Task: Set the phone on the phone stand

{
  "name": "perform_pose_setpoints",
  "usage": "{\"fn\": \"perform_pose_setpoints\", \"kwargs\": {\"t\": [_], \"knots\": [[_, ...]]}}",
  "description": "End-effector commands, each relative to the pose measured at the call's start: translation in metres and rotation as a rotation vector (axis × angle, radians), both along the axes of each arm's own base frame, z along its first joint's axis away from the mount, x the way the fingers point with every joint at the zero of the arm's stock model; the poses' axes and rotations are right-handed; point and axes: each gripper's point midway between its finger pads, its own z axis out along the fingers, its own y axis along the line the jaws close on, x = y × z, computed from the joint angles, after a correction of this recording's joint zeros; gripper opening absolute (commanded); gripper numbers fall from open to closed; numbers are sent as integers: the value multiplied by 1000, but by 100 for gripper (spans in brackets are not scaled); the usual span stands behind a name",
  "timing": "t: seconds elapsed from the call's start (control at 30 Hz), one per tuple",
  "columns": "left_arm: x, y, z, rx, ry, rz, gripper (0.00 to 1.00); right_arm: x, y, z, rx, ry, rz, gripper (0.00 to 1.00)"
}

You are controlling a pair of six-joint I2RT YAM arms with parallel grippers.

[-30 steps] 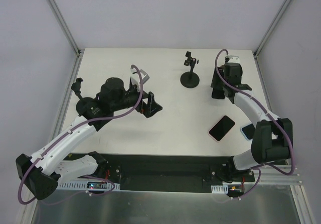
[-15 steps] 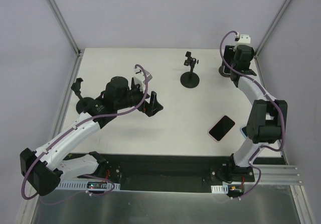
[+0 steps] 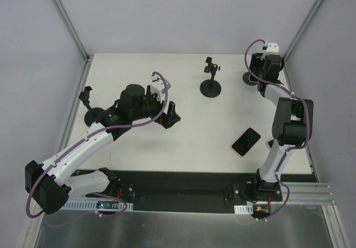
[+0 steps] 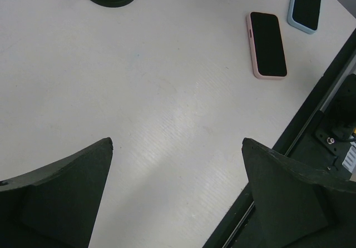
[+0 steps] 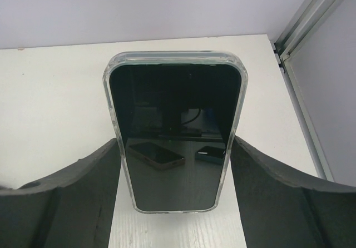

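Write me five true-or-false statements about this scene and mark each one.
1. The right tool holds a clear-cased phone between its fingers. True.
2. The left tool grips a phone. False: it is open and empty.
3. A pink-cased phone lies flat on the table. True.
4. A phone sits on the middle stand. False: that stand is bare.
5. The blue-cased phone lies on top of the pink-cased one. False: they lie side by side, apart.

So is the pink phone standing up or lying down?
Lying down. The pink phone lies flat on the white table, dark screen facing up, next to the blue phone, with nothing propping it up.
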Motion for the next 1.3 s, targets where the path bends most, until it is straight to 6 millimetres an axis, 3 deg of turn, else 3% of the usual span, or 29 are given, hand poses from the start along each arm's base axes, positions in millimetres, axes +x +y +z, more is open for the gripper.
{"fn": "perform_pose_setpoints", "kwargs": {"t": [0.0, 0.53, 1.27], "knots": [[8, -1, 1, 12, -33, 7, 99, 28, -4, 65, 1, -231, 32, 0], [14, 1, -5, 29, -27, 18, 99, 47, -8, 51, 10, -234, 54, 0], [15, 1, -5, 23, -24, 15, 99, 36, -10, 17, 44, -179, 73, 0]]}}
